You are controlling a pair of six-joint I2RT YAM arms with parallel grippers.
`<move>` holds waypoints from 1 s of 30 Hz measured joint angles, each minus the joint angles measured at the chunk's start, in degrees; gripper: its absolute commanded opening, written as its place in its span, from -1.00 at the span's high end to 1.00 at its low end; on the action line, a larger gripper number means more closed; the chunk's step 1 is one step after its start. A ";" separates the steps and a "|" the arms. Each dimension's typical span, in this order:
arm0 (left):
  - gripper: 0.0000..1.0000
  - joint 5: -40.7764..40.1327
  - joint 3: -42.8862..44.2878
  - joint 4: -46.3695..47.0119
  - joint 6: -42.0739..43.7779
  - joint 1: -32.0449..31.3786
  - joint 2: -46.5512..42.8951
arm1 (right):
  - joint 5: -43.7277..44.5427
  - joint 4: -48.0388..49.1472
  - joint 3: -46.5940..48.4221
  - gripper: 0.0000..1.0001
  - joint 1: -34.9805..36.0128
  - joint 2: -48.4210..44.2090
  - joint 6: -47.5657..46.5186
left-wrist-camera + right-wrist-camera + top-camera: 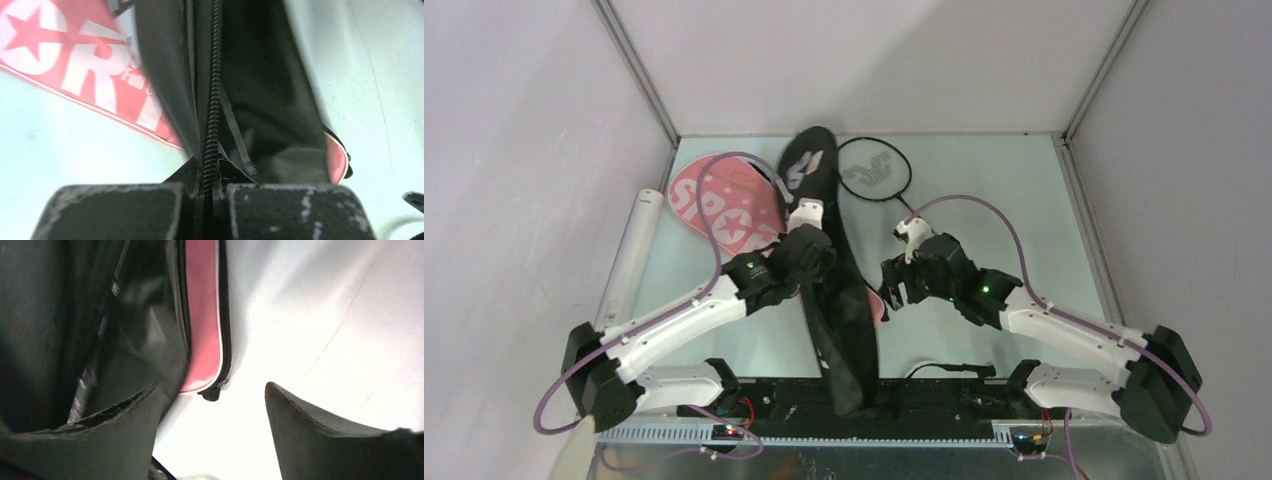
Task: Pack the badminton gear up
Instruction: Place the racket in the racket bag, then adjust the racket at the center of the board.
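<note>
Black bag (839, 300) being held up, it seems.
Left tool (210, 192) pinches its zipper (212, 125); the bag lies across the pink bag (724, 205) on the surface (984, 200). Right tool (212, 387) hangs wide beside it. Next: get the racket with the right tool, bag still held.

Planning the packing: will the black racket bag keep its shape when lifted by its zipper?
Probably not: the black racket bag creases where the left gripper pinches its zipper, so it likely sags. Its glossy fabric may slide over the pink bag.

Left claw (208, 194) tight on black bag's (265, 75) zipper (214, 100), pink bag (75, 60) beneath
</note>
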 measured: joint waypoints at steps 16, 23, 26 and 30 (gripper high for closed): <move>1.00 2.54 0.57 3.08 7.80 13.57 -0.55 | -9.09 4.04 1.68 -0.88 -31.87 4.35 -21.92; 1.00 9.31 -4.72 10.84 10.71 16.70 0.35 | -5.16 -6.93 15.74 -0.55 -35.67 28.37 -26.10; 1.00 11.72 -5.03 12.50 10.71 17.75 1.42 | -4.22 -10.23 19.06 -0.43 -35.69 33.31 -26.71; 1.00 13.44 -5.11 14.27 10.69 18.67 2.03 | -3.21 -13.99 20.02 -0.15 -35.93 36.68 -27.61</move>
